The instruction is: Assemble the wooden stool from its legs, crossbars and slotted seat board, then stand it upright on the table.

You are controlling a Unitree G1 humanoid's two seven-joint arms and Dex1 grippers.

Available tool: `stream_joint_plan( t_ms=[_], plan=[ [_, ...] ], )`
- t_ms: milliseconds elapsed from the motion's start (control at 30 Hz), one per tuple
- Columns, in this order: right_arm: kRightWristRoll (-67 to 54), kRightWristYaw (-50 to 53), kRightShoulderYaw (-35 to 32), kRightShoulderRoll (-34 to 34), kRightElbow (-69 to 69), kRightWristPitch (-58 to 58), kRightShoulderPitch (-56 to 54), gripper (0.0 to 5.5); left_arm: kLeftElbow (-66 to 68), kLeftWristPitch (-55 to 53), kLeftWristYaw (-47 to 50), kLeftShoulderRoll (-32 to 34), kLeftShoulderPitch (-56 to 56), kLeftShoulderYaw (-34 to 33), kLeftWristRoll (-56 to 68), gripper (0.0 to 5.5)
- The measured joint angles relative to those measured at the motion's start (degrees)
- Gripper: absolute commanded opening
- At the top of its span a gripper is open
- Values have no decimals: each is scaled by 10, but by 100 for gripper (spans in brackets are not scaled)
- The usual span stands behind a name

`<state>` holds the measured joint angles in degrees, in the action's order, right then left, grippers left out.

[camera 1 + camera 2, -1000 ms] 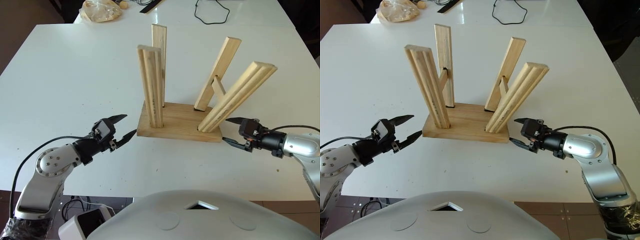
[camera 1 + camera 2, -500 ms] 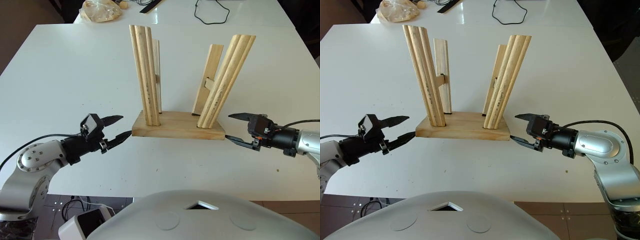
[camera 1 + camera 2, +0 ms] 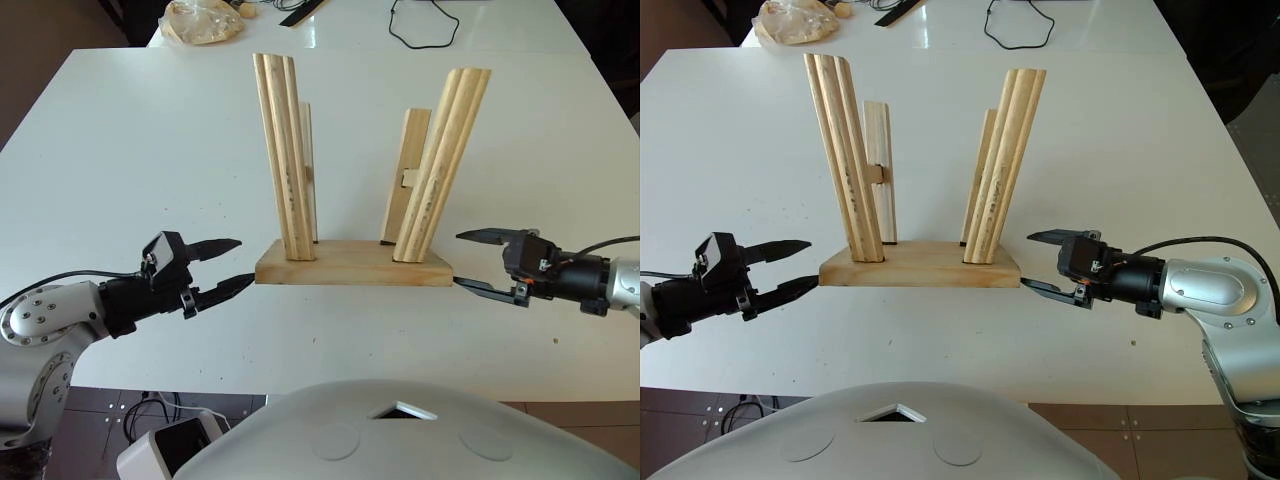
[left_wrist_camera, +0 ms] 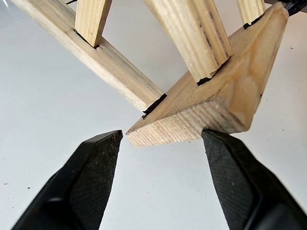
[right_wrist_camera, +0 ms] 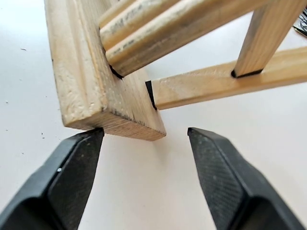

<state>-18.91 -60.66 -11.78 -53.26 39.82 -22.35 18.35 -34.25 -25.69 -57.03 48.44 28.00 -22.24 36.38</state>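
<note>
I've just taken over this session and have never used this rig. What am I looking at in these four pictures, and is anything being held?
It is a humanoid robot with two arms, each ending in two black jaws. The two wide pictures come from a stereo camera on its head, looking down over the white table. The two close ones come from a camera on each wrist. Above the table is the wooden stool, tipped: seat board held up between one jaw of each arm, legs pointing to the back. The left jaws are open at the board's left end, the right jaws open at its right end; neither is closed on it. Farther back lie a bag and a black cable.
</note>
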Motion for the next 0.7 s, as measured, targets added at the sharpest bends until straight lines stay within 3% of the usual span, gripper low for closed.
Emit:
stream_joint_plan(
  t_ms=[700],
  plan=[
    [-46,-40,-33,-14,-13,-1,-31,326,20,-23,-32,6,-62,-9,12,308]
  ],
)
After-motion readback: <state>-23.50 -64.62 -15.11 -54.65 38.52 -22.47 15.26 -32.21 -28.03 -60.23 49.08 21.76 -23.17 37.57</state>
